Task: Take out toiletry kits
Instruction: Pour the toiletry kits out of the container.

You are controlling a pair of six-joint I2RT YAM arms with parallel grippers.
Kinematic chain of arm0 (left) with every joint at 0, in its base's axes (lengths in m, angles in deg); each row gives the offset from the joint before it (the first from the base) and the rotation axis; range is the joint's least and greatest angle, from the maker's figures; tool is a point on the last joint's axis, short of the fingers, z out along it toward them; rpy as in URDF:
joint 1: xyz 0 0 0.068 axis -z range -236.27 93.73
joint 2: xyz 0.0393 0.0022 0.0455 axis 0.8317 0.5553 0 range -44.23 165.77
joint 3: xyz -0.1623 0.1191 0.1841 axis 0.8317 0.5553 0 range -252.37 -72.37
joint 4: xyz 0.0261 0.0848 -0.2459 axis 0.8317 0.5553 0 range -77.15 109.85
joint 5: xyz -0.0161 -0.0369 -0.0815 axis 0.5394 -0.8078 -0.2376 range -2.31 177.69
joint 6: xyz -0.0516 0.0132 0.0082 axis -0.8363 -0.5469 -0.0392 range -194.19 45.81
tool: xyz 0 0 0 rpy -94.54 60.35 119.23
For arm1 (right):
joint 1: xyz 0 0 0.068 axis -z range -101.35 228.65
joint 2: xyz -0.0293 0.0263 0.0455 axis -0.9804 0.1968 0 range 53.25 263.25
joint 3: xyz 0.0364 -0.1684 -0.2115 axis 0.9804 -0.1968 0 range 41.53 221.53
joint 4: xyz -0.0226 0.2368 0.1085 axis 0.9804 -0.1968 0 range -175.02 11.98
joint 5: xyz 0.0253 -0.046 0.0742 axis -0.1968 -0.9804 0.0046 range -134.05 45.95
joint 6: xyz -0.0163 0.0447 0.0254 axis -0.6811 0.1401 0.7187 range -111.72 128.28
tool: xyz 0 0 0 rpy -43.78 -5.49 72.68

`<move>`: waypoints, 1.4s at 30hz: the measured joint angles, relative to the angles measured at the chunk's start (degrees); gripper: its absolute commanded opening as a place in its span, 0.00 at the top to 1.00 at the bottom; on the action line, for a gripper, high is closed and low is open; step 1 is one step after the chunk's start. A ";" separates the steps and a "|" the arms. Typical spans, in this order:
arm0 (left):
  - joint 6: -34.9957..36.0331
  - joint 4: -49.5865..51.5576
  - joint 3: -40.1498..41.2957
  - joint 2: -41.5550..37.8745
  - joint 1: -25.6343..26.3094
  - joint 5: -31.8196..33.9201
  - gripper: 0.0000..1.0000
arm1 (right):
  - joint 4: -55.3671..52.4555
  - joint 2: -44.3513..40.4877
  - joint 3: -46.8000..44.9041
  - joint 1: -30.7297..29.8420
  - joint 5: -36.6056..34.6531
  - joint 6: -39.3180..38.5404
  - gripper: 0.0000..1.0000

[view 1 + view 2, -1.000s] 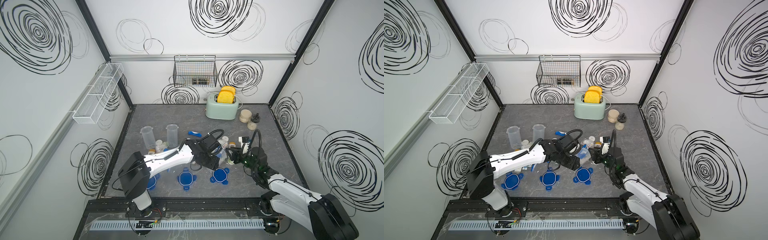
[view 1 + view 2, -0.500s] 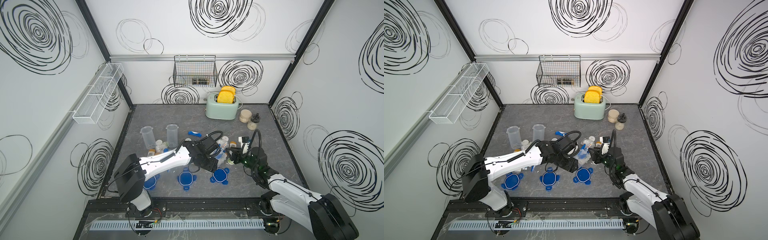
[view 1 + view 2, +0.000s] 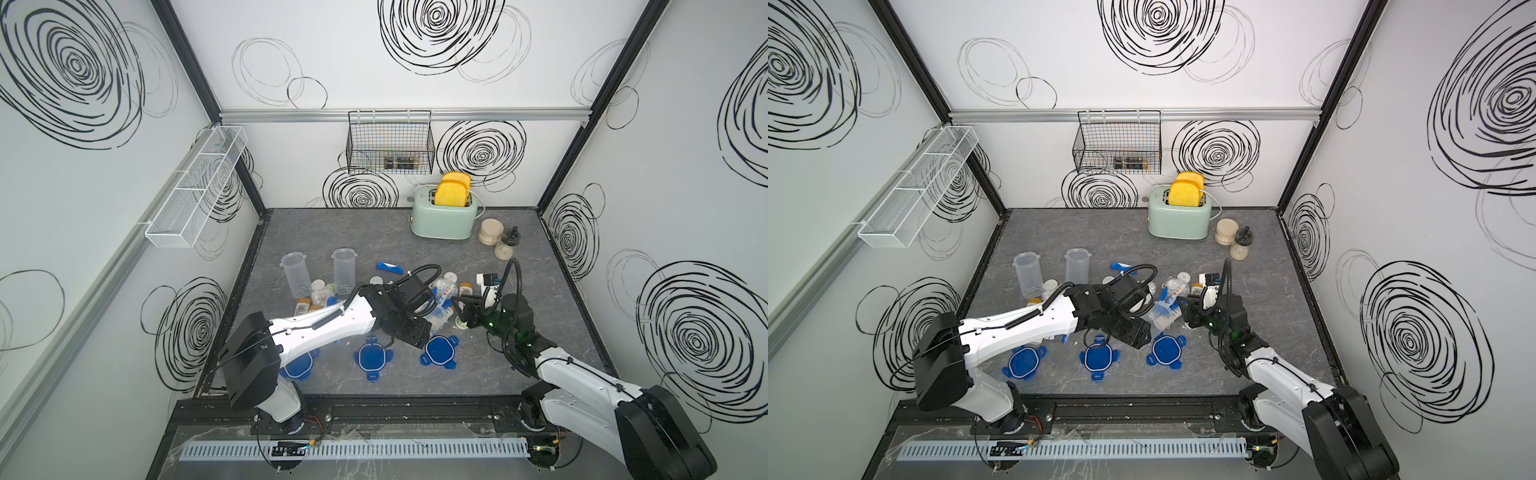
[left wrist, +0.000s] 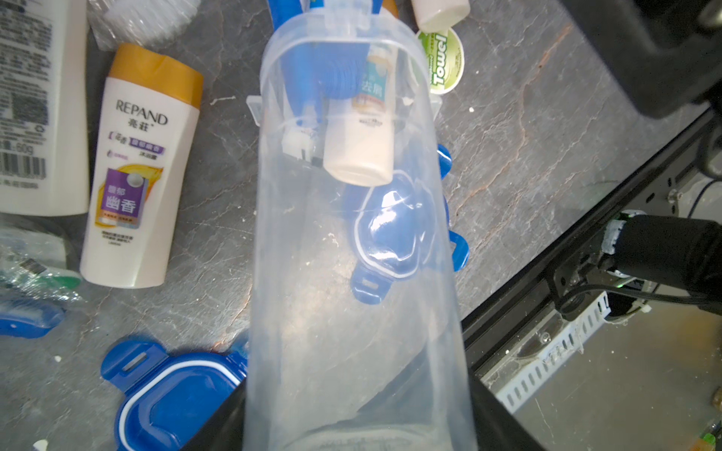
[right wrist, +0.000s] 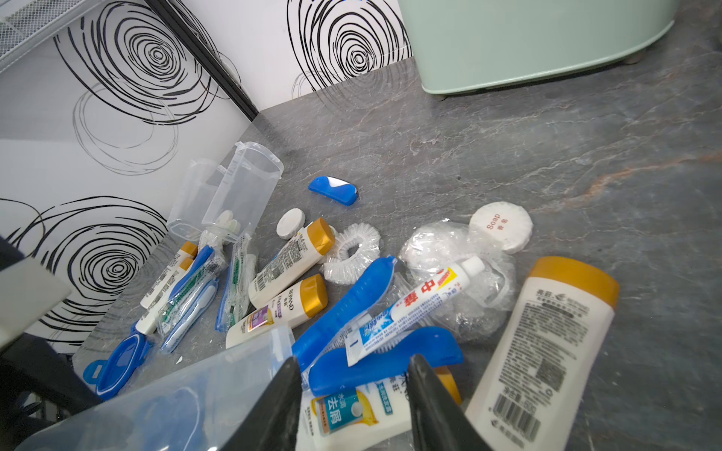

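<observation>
Jaws of the left gripper (image 4: 357, 427) stand wide and are clamped on the base end of a clear container (image 4: 351, 293). It is tipped nearly flat, its open mouth pointing away from the wrist. Just inside that mouth sit a cream mini bottle (image 4: 361, 148) and a blue toothbrush case (image 4: 336, 74).

The right gripper (image 5: 353, 363) has its jaws open, with a wide gap between the tips, and nothing is clearly pinched between them. The tips hang right at the container's mouth, over the items lying there.

In a top view, the left arm (image 3: 324, 328) stretches low from the front-left base to mid-table. The right arm (image 3: 582, 374) reaches in from the front right, and the two grippers face each other.

The other toiletries lie scattered on the grey table (image 3: 415, 232) around and behind the grippers. Among them are a toothpaste tube (image 5: 410, 308), a REPAND bottle (image 4: 136, 183), a round soap (image 5: 500, 226), a green Towel tin (image 4: 443, 62) and clear-wrapped bits.

Two more clear containers (image 3: 296, 274) lie on their sides towards the left wall. Blue clip lids (image 3: 372, 359) lie along the front.
</observation>
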 measured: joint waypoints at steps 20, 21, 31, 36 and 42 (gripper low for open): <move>0.35 0.63 3.45 -7.61 -0.70 -0.55 0.74 | 0.00 0.09 0.00 0.00 0.07 0.00 0.53; 0.35 0.61 3.58 -7.82 -0.74 -0.52 0.74 | 0.00 0.09 0.00 0.00 0.04 0.00 0.52; 2.23 -4.83 9.88 -14.21 -0.20 0.26 0.76 | -0.26 -3.23 -1.03 1.53 0.87 2.51 0.17; 3.61 -10.51 11.58 -19.17 0.90 2.64 0.76 | -5.81 -10.78 0.74 4.37 4.83 8.28 0.00; 6.34 -16.48 11.69 -23.43 1.14 7.63 0.76 | -10.73 -21.77 3.06 4.61 11.34 17.55 0.02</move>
